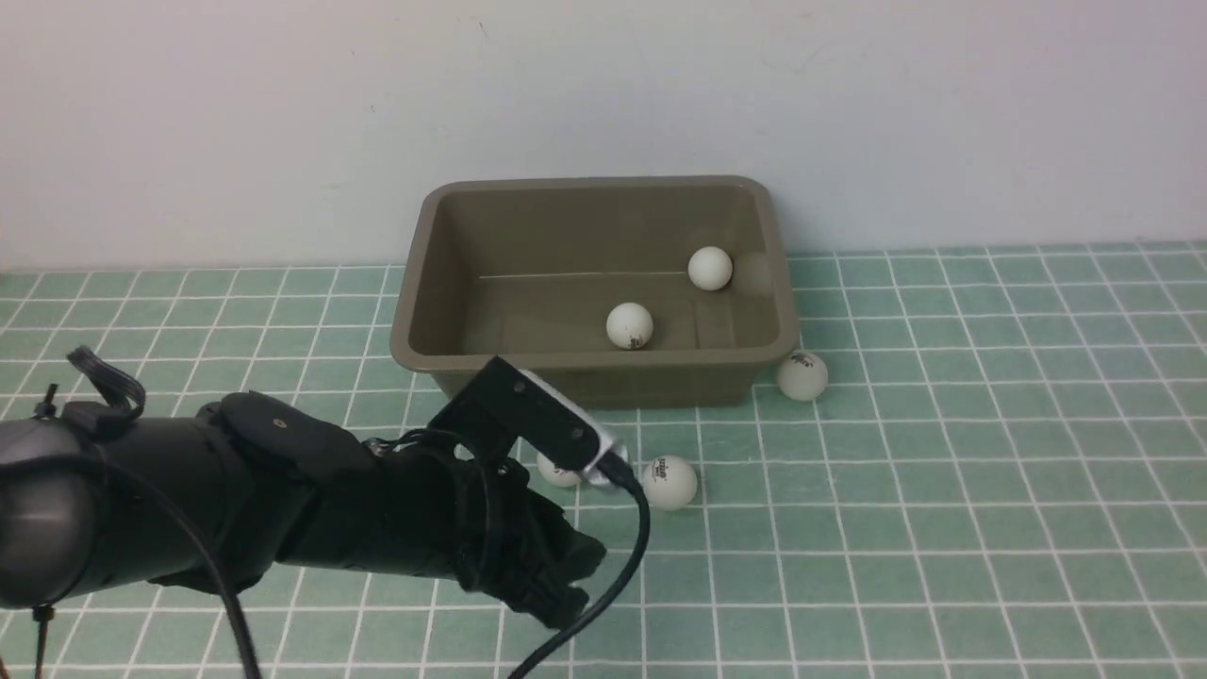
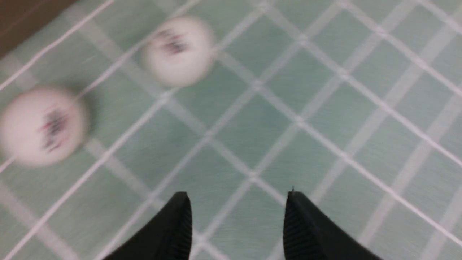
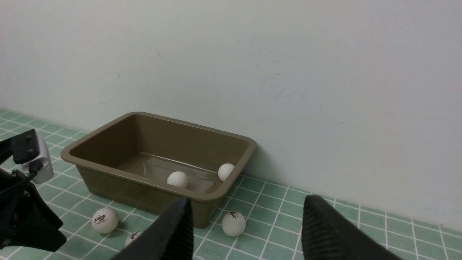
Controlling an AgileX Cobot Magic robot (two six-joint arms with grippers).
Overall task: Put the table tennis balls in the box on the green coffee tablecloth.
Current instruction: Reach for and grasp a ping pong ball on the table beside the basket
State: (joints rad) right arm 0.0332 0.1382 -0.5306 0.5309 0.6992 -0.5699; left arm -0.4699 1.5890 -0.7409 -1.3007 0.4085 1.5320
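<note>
Teal-green gridded tablecloth (image 1: 990, 490), pale wall (image 1: 603, 94). Olive-brown plastic tub (image 1: 660, 385) holds two white plastic balls (image 1: 630, 325); three loose balls (image 1: 669, 482) beside it. Left gripper (image 2: 238, 216) open, empty, low near two, likely for pickup; right gripper (image 3: 249, 231) open, empty.

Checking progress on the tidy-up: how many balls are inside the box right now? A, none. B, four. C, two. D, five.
C: the box holds just two balls, while the other three lie outside it on the cloth.
</note>
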